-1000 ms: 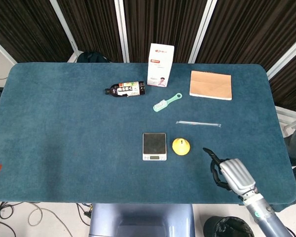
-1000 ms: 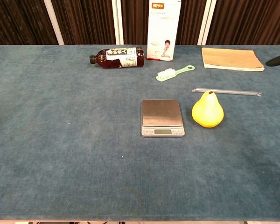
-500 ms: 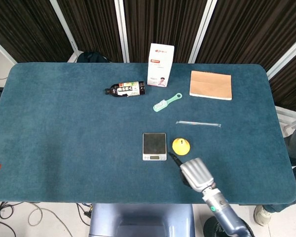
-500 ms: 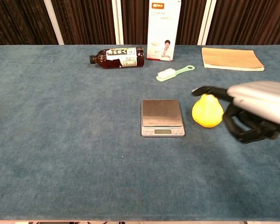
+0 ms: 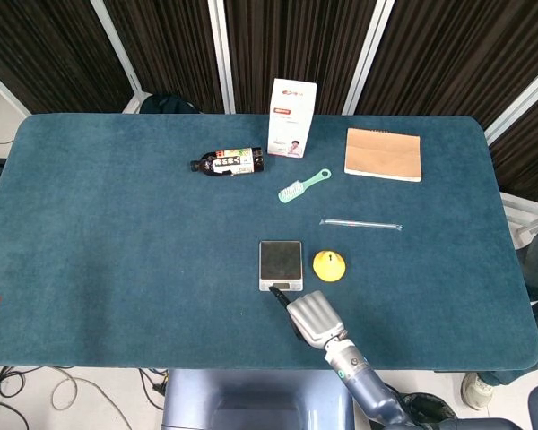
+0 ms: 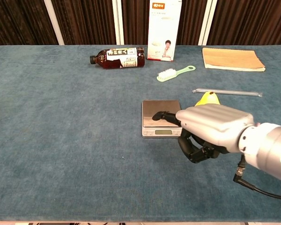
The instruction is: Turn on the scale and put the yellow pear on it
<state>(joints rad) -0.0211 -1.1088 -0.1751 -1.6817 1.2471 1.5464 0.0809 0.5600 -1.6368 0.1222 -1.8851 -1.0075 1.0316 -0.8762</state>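
The small silver scale (image 5: 281, 262) (image 6: 161, 114) lies flat near the table's front middle. The yellow pear (image 5: 329, 265) (image 6: 207, 98) stands just right of it, apart from it. My right hand (image 5: 312, 318) (image 6: 208, 129) hovers in front of the scale and holds nothing. One finger stretches toward the scale's front edge while the others curl under the palm. I cannot tell whether the fingertip touches the scale. In the chest view the hand hides most of the pear. The tip of my left hand shows at the head view's left edge.
Toward the back lie a dark bottle (image 5: 229, 161) (image 6: 118, 57) on its side, an upright white box (image 5: 291, 117), a green brush (image 5: 303, 185) and a brown notebook (image 5: 383, 154). A clear rod (image 5: 360, 224) lies behind the pear.
My right hand has swept left from the table's right front past the pear and now sits in front of the scale with one finger reaching to it. The scale and pear have not moved.
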